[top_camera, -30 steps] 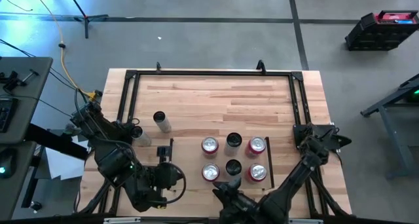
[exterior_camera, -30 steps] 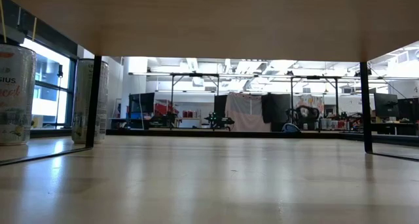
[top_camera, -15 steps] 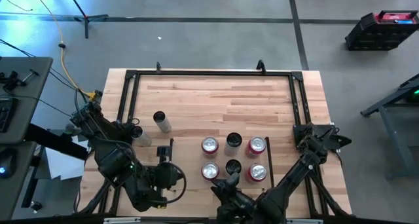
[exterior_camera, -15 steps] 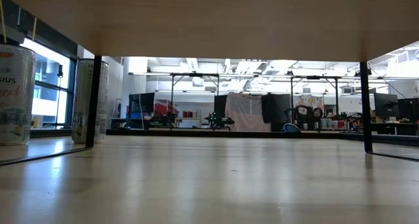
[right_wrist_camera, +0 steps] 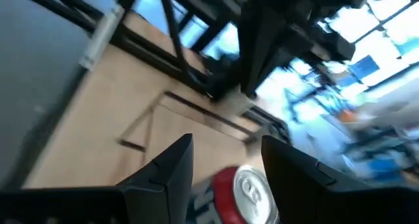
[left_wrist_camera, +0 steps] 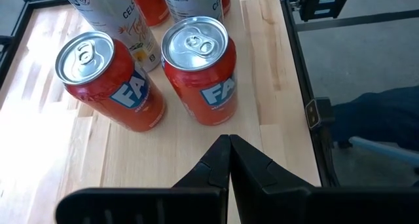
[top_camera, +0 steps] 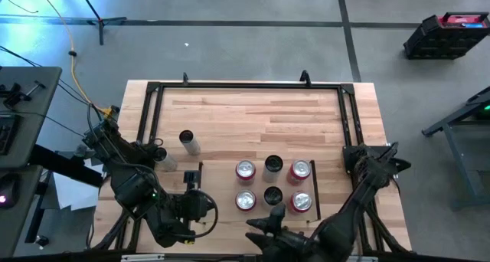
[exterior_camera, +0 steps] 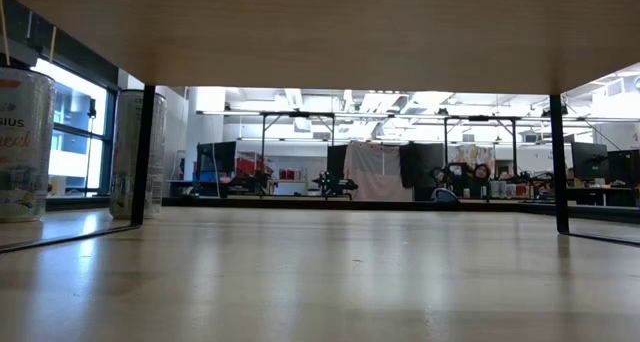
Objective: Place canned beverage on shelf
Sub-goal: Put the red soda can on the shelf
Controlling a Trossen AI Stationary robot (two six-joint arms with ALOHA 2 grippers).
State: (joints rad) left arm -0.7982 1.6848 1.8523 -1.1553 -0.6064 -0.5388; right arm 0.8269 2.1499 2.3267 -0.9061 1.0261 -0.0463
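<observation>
At the near edge of the shelf point(top_camera: 219, 187), just short of its front row: the right gripper point(top_camera: 269, 218), fingers partly spread with daylight between the tips. In its own wrist view a red can point(right_wrist_camera: 252, 192) shows low in the gap. Whether the pads touch it cannot be told, but the high view shows nothing carried. Beyond it stand six cans in two rows of three on the pale panel. The front row runs silver-topped can point(top_camera: 246, 201), dark-topped can point(top_camera: 272, 194), silver-topped can beside the right rail point(top_camera: 302, 202). The back row stands directly behind in the same order. The left part of the panel is bare. At that bare left side sits the left gripper point(left_wrist_camera: 229, 143), fingers pressed together and holding nothing. It looks across at two red cans (lettered in white) standing upright and just apart. Off the shelf, well to its left on the tabletop point(top_camera: 253, 112), stands a tall pale can point(top_camera: 188, 142). Step in hand, as judged: between placements, with stock already shelved and room left. The next move would call for the right gripper to reach down among the shelved cans in the middle of the panel. It must go down without nudging the standing rows.
</observation>
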